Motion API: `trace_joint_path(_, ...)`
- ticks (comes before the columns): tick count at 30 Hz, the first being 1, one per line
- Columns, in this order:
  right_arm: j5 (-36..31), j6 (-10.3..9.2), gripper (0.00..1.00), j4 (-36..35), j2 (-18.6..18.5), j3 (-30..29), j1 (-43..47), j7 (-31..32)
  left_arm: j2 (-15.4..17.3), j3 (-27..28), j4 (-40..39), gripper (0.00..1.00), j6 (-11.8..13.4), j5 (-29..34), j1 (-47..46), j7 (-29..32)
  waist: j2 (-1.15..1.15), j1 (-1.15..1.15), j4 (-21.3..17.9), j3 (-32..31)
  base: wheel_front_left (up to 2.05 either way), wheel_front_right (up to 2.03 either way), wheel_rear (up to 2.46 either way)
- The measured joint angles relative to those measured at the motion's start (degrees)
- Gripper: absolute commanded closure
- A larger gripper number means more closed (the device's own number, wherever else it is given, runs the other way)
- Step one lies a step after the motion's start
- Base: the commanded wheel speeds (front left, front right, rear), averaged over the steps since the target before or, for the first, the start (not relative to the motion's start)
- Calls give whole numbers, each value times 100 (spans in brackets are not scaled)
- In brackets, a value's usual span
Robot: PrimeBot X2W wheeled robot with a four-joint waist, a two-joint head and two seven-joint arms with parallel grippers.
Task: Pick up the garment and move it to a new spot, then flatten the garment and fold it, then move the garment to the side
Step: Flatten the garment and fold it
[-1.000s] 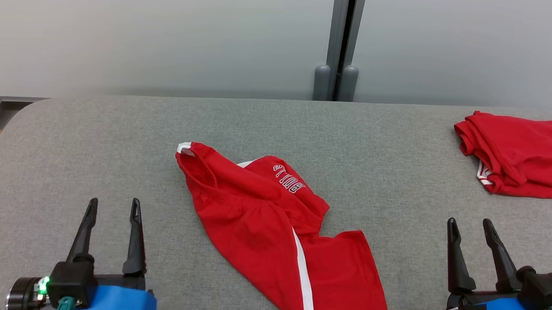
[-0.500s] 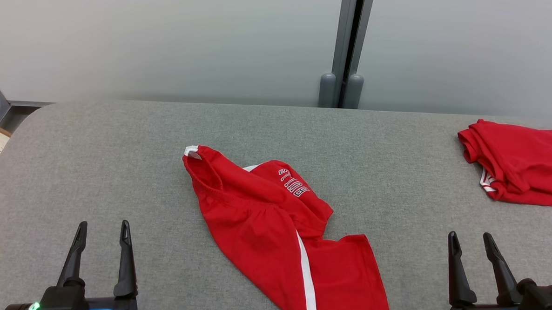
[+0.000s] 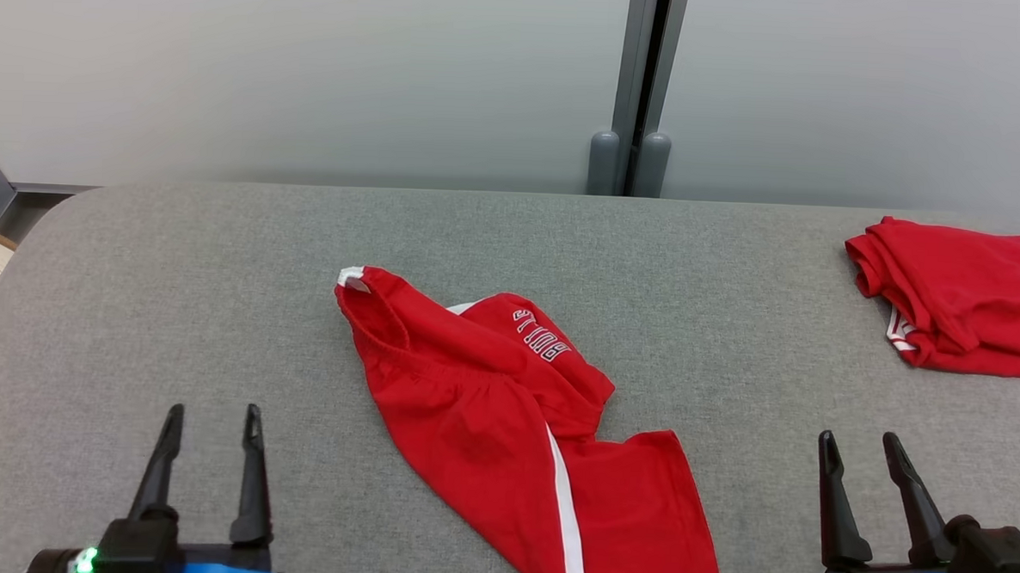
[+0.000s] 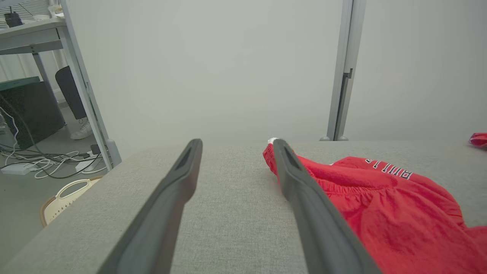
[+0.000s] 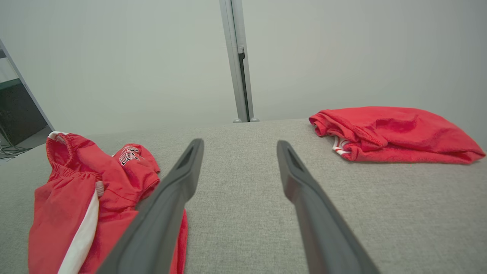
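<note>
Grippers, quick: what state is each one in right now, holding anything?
Left gripper: open, holding nothing.
Right gripper: open, holding nothing.

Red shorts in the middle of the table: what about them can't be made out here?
Head view: the bottom edge cuts off the shorts at the hem.
Left wrist view: a finger of the left gripper covers part of the waistband.
All views: top folds hide the layers underneath.
</note>
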Motion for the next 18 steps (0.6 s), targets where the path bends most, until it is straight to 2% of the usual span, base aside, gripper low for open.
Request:
trace_joint_path(4,0,0,0,30,-1,74,-22,0,-30,-275,108,0,-137,58,-204,0,0,0,-18,36,0,0,0)
trace_joint_path(9,-11,0,0,82,-1,493,-208,0,-55,-486,119,0,-197,90,-595,0,0,1,-80,106,0,0,0)
trace_joint_path(18,-51,1,0,771,1,2087,-1105,26,-83,-465,157,0,-160,57,-787,0,0,1,23,241,0,0,0)
